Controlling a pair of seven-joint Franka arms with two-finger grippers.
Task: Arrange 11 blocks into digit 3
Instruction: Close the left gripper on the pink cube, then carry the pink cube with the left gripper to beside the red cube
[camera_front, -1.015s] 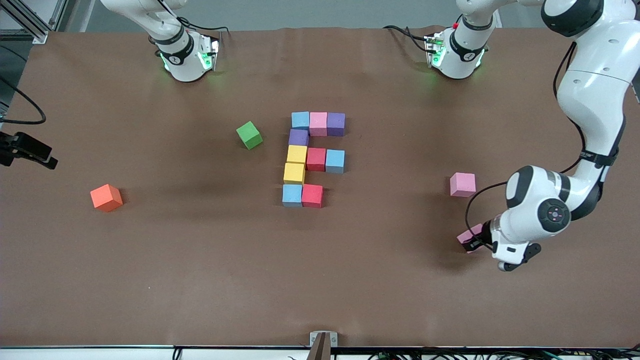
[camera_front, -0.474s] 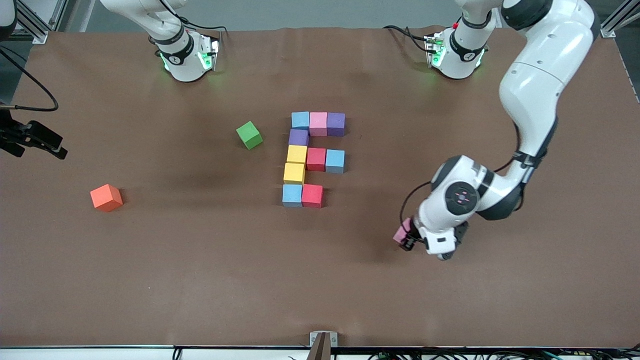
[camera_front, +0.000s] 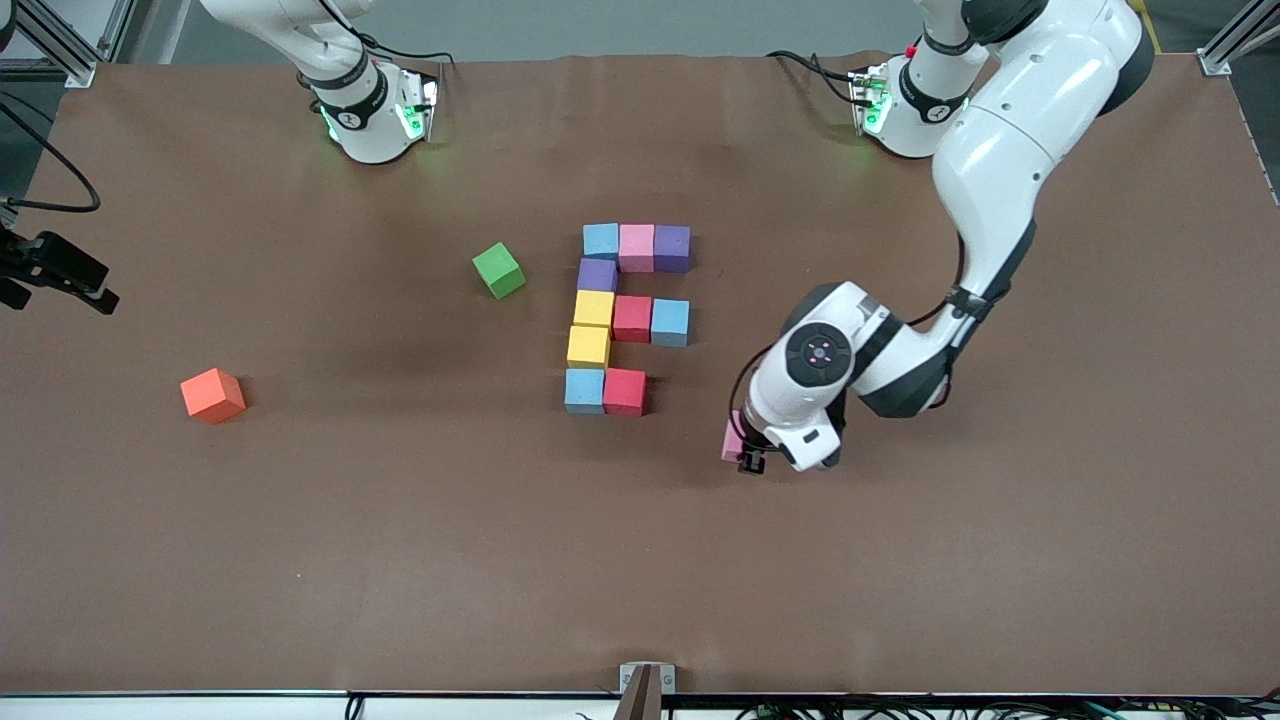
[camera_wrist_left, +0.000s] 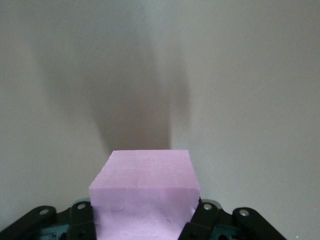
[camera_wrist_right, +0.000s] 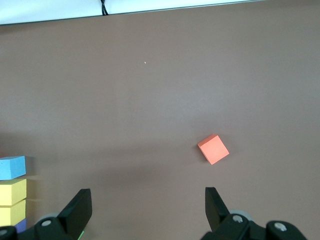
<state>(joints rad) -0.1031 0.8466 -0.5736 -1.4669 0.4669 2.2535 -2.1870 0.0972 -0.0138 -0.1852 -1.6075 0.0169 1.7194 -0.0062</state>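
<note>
Ten blocks lie together at the table's middle. Farthest from the camera is a row of light blue (camera_front: 601, 240), pink (camera_front: 636, 246) and purple (camera_front: 672, 247). Then come a purple block (camera_front: 597, 274); a yellow (camera_front: 593, 308), red (camera_front: 632, 318) and light blue (camera_front: 670, 322) row; and a yellow block (camera_front: 588, 346). Nearest are light blue (camera_front: 584, 390) and red (camera_front: 624, 391). My left gripper (camera_front: 741, 447) is shut on a pink block (camera_wrist_left: 145, 185), over bare table just off the red block's side toward the left arm's end. My right gripper (camera_wrist_right: 147, 200) hangs open and empty, high over the right arm's end.
A green cube (camera_front: 498, 270) sits tilted beside the figure, toward the right arm's end. An orange cube (camera_front: 212, 395) lies farther toward that end, also in the right wrist view (camera_wrist_right: 213, 149). The left arm's elbow (camera_front: 900, 375) hangs over the table toward its own end.
My left arm has swung the pink block from its own end of the table toward the figure. The right gripper has only shifted slightly and stays open.
</note>
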